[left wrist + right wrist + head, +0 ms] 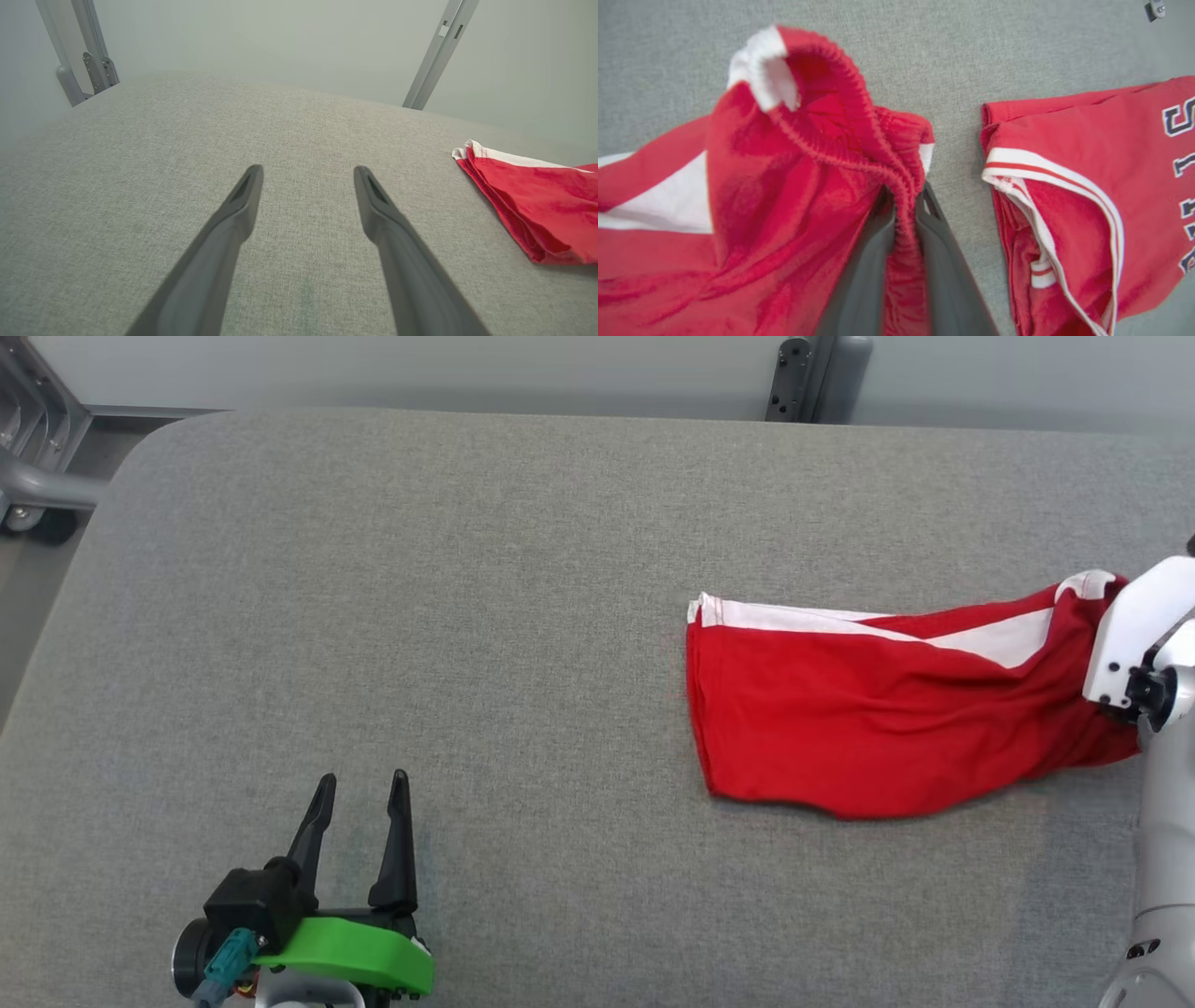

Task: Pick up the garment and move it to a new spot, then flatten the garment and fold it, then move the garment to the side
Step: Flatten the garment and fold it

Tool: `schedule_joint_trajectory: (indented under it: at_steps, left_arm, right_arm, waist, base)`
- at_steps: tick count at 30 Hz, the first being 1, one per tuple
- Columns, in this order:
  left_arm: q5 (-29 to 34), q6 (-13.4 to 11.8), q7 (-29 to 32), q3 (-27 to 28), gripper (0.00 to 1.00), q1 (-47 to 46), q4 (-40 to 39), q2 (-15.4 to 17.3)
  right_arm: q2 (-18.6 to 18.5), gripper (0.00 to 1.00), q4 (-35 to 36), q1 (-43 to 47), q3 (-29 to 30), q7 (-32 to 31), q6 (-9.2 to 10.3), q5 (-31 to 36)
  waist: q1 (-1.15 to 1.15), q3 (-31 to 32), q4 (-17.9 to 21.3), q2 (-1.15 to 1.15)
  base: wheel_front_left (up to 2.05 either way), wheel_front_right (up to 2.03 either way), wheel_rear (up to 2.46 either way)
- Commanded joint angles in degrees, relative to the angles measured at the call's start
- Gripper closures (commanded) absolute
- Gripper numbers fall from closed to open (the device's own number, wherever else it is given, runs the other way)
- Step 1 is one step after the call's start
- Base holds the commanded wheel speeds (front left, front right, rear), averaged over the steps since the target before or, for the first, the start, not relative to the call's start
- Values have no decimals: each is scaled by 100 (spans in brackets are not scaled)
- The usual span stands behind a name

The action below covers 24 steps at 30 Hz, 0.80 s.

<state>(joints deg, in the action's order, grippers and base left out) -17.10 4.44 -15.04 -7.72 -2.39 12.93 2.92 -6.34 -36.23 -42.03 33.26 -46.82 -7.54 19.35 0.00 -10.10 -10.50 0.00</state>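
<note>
Right gripper (906, 196) clenched on garment (868, 728) at bunched waistband (840, 154); thin pinch could slip on lift. Left gripper (363, 777) gaped empty, well left of garment.

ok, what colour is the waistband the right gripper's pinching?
The waistband is red, with a white patch at one end; the right wrist view shows it best.

Grey fabric table (467, 616); red lettered jersey (1111, 163) lying on it; metal post (439, 51) behind.

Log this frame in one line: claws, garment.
left claw: open, over table | right claw: shut on red shorts waistband | red jersey: lying beside shorts
</note>
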Motion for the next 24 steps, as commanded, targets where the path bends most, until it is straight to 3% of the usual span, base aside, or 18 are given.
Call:
schedule_joint_trajectory:
  at_steps: [1,7,24]
  left_arm:
    - [-26,-32,-14,3,0,-10,-20,0]
    - [-58,-44,-15,-31,0,19,-9,1]
    - [-160,-89,-14,-59,0,194,24,1]
  right_arm:
    - [-123,100,109,-79,-61,-35,12,80]
    - [-298,100,391,-134,-395,-227,12,-71]
    - [221,100,1404,566,-2543,-1045,10,-2136]
  waist:
    - [0,22,22,0]
    - [0,131,17,0]
    - [0,463,-248,0]
  base:
    - [0,0,0]
    - [0,0,0]
    - [0,0,0]
